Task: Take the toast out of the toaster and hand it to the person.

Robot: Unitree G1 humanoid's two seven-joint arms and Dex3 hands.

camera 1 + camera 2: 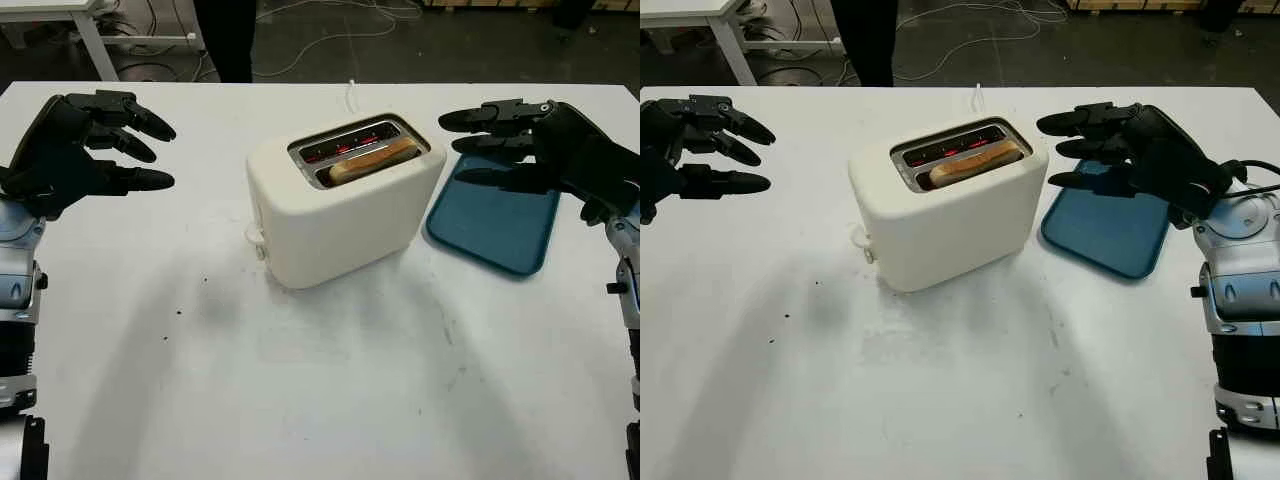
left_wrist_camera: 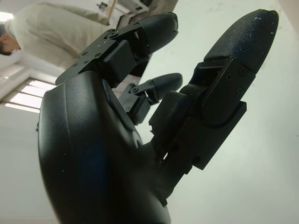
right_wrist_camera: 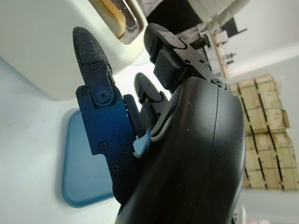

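A cream toaster (image 1: 340, 215) stands in the middle of the white table (image 1: 300, 400), and a slice of toast (image 1: 372, 159) pokes out of its nearer slot; the far slot glows red. My right hand (image 1: 490, 145) hangs open just right of the toaster, above the blue tray, holding nothing. My left hand (image 1: 130, 140) is open and raised well left of the toaster. In the right wrist view the toast (image 3: 112, 14) and the toaster's wall (image 3: 42, 51) lie past my fingers (image 3: 91, 56). A person in a light top (image 2: 60, 32) stands beyond the table in the left wrist view.
A blue tray (image 1: 500, 225) lies flat to the right of the toaster, partly under my right hand. The toaster's white cord (image 1: 351, 95) runs off the far table edge. Dark legs (image 1: 228, 40) stand behind the table. Another white table's leg (image 1: 95, 45) is at the far left.
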